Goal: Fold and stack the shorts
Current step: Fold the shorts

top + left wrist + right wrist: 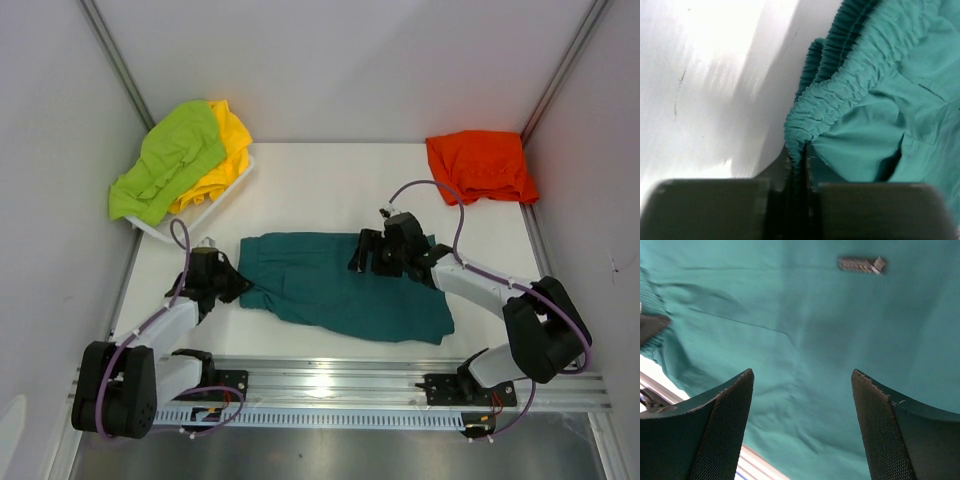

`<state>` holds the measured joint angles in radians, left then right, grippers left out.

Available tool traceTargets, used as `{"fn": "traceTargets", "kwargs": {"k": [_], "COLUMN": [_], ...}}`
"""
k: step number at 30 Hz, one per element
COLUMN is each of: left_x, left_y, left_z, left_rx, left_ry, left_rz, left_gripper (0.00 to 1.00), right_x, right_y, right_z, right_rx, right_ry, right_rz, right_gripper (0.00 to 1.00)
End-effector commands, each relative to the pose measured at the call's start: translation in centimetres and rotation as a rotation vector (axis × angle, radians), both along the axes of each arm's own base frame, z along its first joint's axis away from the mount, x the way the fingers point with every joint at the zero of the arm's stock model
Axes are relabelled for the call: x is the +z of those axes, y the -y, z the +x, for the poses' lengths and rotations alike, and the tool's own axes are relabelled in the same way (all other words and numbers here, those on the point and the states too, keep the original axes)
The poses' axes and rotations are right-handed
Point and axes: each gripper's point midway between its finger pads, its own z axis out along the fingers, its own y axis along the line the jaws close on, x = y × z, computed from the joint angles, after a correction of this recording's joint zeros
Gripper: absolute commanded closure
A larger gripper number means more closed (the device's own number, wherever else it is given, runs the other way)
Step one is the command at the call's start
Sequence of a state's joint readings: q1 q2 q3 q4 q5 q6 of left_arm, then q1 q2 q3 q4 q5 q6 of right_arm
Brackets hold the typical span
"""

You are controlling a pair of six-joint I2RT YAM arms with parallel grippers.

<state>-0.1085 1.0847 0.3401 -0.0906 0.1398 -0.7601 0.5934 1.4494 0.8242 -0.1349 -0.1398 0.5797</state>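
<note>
Teal green shorts (340,285) lie spread on the white table in the middle. My left gripper (235,285) is at their left end, shut on the gathered elastic waistband (805,135); the fabric runs down between the two fingers (799,165). My right gripper (372,255) hovers over the upper middle of the same shorts (805,325), open, with only flat cloth below its fingers (727,415). A small dark logo (860,264) shows on the cloth. Orange shorts (480,165) lie folded at the back right. Lime green shorts (165,160) and yellow shorts (225,150) lie heaped at the back left.
A white tray (215,205) at the back left holds the lime green and yellow shorts. Grey walls close in the table on three sides. A metal rail (330,380) with both arm bases runs along the near edge.
</note>
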Motion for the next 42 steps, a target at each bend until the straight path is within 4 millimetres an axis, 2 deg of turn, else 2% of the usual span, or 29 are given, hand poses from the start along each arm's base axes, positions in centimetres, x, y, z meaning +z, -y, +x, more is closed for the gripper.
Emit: {"fn": "traceTargets", "kwargs": {"k": [1,4,6,7,9,10,12,17,21,26,29,30,32,33,34,35,36,37,39,40,42], "left_x": [0.6,3.6,3.7,5.4,6.3,7.5,8.8,10.2,10.9,11.7,11.6,10.7,10.3,8.5,8.0,6.9,6.6,4.9,4.7,3.4,3.3], "left_y": [-1.2,-2.5,-3.8,-4.1,-4.7,-4.8,-5.0,-5.0,-5.0,-5.0,-4.5,-4.4,-3.6,-3.2,-3.0,-2.9,-2.7,-2.7,-2.2,-2.3,-2.1], "left_z": [0.1,2.2,1.6,2.3,2.3,2.5,2.7,2.5,2.6,2.6,2.2,1.9,1.7,0.9,0.8,0.2,0.4,-0.6,-0.4,-1.3,-1.1], "left_rx": [0.029,0.061,0.080,0.088,0.094,0.094,0.093,0.075,0.059,0.045,0.034,0.029,0.019,0.008,0.012,0.011,0.013,0.010,0.018,0.027,0.031], "left_ry": [-0.012,0.027,-0.022,-0.008,-0.010,-0.008,0.007,0.013,0.016,0.010,0.004,-0.006,0.004,-0.025,-0.033,-0.055,-0.042,-0.078,-0.053,-0.082,-0.063], "left_rz": [0.061,0.139,0.208,0.226,0.265,0.271,0.284,0.295,0.306,0.337,0.317,0.306,0.261,0.242,0.225,0.217,0.204,0.197,0.166,0.159,0.150], "left_gripper": [1.00,1.00,1.00,1.00,1.00,1.00,1.00,1.00,1.00,1.00,1.00,1.00,1.00,1.00,1.00,1.00,1.00,1.00,1.00,1.00,1.00], "right_x": [-0.2,-1.3,-1.9,-1.7,-1.7,-1.8,-1.7,-1.1,-1.5,-0.9,-0.3,-0.5,-0.8,-1.2,-1.6,-2.3,-3.2,-3.8,-4.6,-5.4,-6.0], "right_y": [0.1,0.6,0.6,0.3,-0.5,-0.8,-1.8,-3.4,-5.0,-8.1,-9.6,-9.9,-9.9,-10.0,-9.9,-9.4,-9.2,-8.8,-7.8,-7.3,-6.2], "right_z": [-0.3,-1.0,-1.5,-1.3,-1.5,-1.5,-2.0,-2.7,-4.3,-4.5,-4.4,-4.4,-4.1,-3.6,-3.5,-3.2,-2.9,-2.7,-1.7,-1.6,-0.8], "right_rx": [0.003,0.000,-0.001,0.002,0.021,0.020,0.048,0.063,0.093,0.133,0.153,0.158,0.146,0.138,0.135,0.125,0.115,0.109,0.081,0.078,0.045], "right_ry": [0.027,0.012,0.005,0.017,0.030,0.030,0.036,0.057,0.059,0.101,0.113,0.113,0.115,0.114,0.107,0.089,0.071,0.057,0.042,0.029,0.021], "right_rz": [-0.009,-0.020,-0.012,0.001,0.008,0.002,0.003,-0.011,-0.009,0.044,0.064,0.059,0.027,0.009,-0.006,-0.031,-0.048,-0.053,-0.050,-0.060,-0.077], "right_gripper": [0.20,0.21,0.23,0.23,0.25,0.28,0.35,0.51,0.54,0.59,0.59,0.59,0.59,0.59,0.60,0.60,0.60,0.61,0.62,0.62,0.63]}}
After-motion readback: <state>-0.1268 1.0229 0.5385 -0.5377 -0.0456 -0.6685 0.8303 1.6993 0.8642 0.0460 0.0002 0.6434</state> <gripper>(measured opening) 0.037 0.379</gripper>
